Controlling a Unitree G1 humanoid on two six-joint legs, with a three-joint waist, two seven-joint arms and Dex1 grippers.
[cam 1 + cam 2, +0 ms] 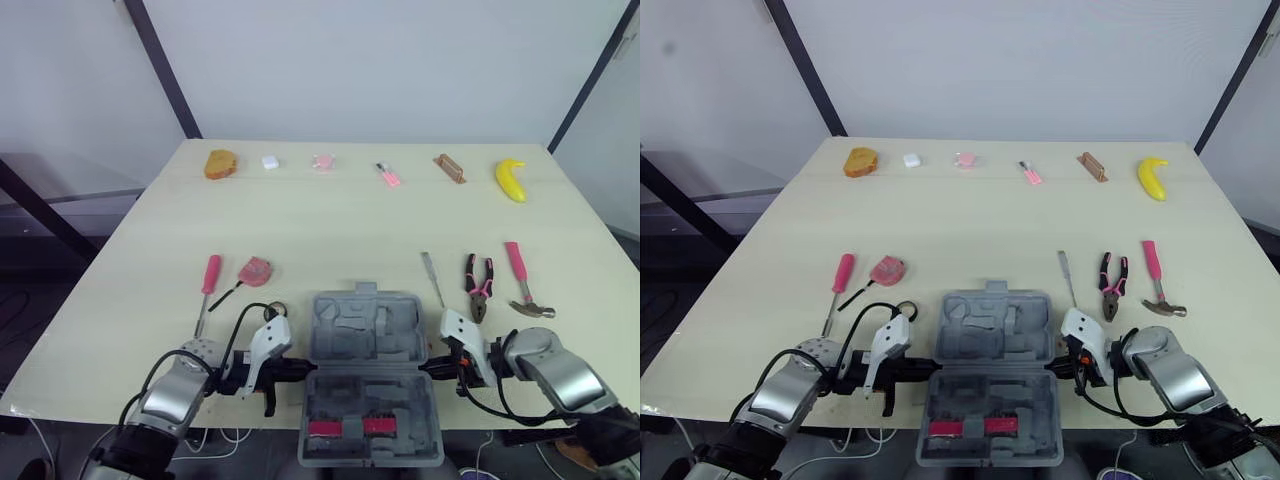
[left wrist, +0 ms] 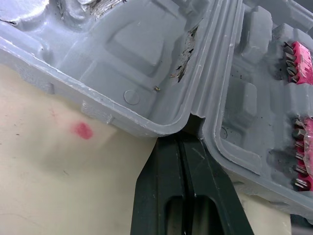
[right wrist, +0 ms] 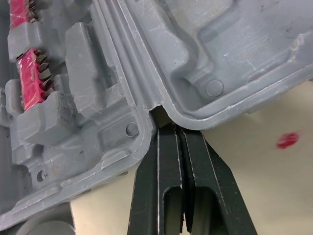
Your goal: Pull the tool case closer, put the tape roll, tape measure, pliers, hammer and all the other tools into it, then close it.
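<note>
Closest lies the tool case [image 1: 365, 345], opened flat at the table's near edge. Its long axis runs away from the robot, with the hinge crosswise and pink bit strips [image 1: 345, 427] in the near half. The left gripper [image 2: 183, 134] and right gripper [image 3: 171, 127] are pressed closed, holding nothing, with tips set at the hinge ends. Beyond are laid pliers [image 1: 478, 285], hammer [image 1: 524, 280], screwdriver [image 1: 206, 290] and tape measure [image 1: 254, 270] on the pale table [image 1: 330, 220]. A white wall [image 1: 380, 60] is seen behind.

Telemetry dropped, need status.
Left gripper, right gripper shut, tips at tool case hinge ends. Case open. Pliers, hammer not packed. Nothing in the way.
</note>
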